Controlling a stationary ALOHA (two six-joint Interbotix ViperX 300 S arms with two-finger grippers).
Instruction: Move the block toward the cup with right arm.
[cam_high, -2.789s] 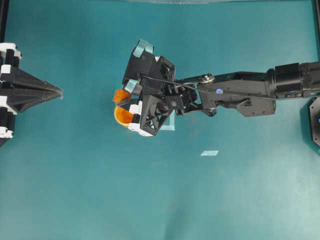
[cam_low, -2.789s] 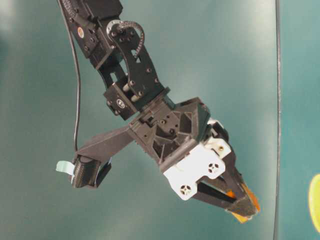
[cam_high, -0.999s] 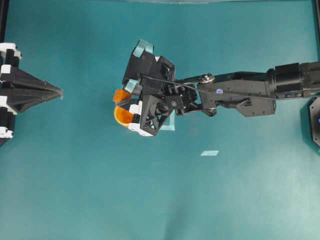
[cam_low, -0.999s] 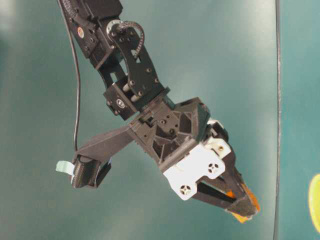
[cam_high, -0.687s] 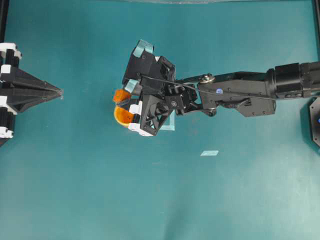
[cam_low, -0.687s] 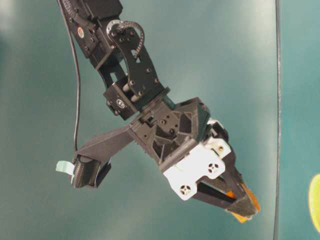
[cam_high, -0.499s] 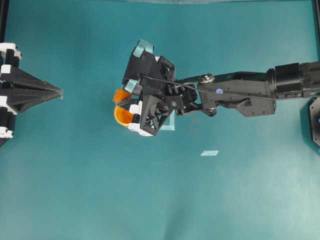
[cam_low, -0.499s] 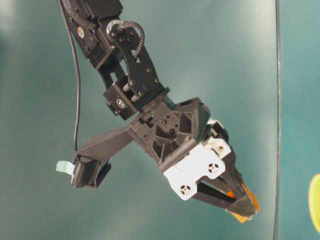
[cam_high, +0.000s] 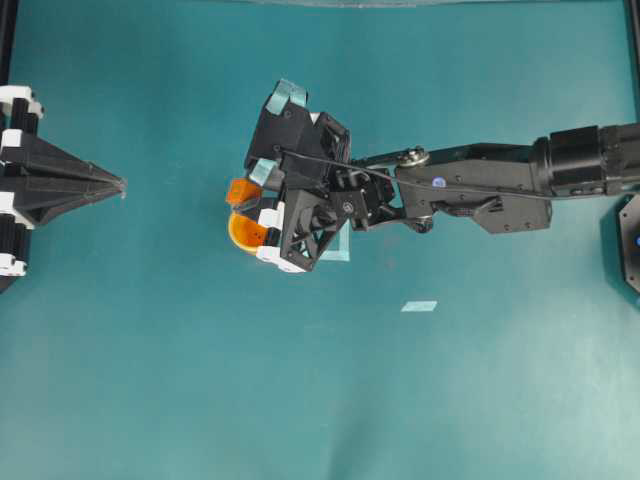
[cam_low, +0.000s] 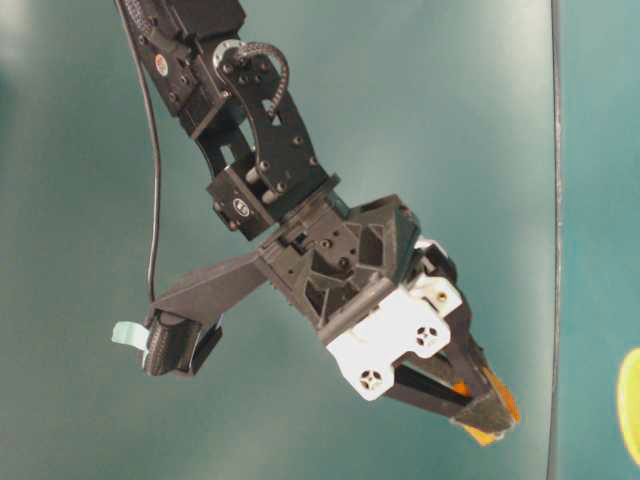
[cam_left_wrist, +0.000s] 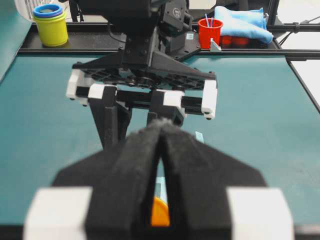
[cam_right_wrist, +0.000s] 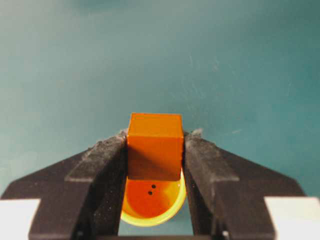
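Observation:
My right gripper (cam_right_wrist: 156, 136) is shut on the small orange block (cam_right_wrist: 154, 147), which sits squarely between the two black pads. Just behind the block, between the fingers, the yellow-orange cup (cam_right_wrist: 152, 202) shows its orange inside; the block covers its far rim. From overhead, the block (cam_high: 240, 189) lies at the tip of the right gripper (cam_high: 246, 197), and the cup (cam_high: 242, 232) is right beside it, partly under the gripper. At table level, the block (cam_low: 487, 425) peeks from the fingertips. My left gripper (cam_high: 120, 185) rests shut at the left edge, holding nothing.
A pale tape strip (cam_high: 419, 306) lies on the teal table right of centre, and a tape square (cam_high: 341, 246) shows under the right wrist. Beyond the far table edge stand a yellow pot (cam_left_wrist: 50, 27), a red cup (cam_left_wrist: 210, 32) and a blue cloth (cam_left_wrist: 245, 22).

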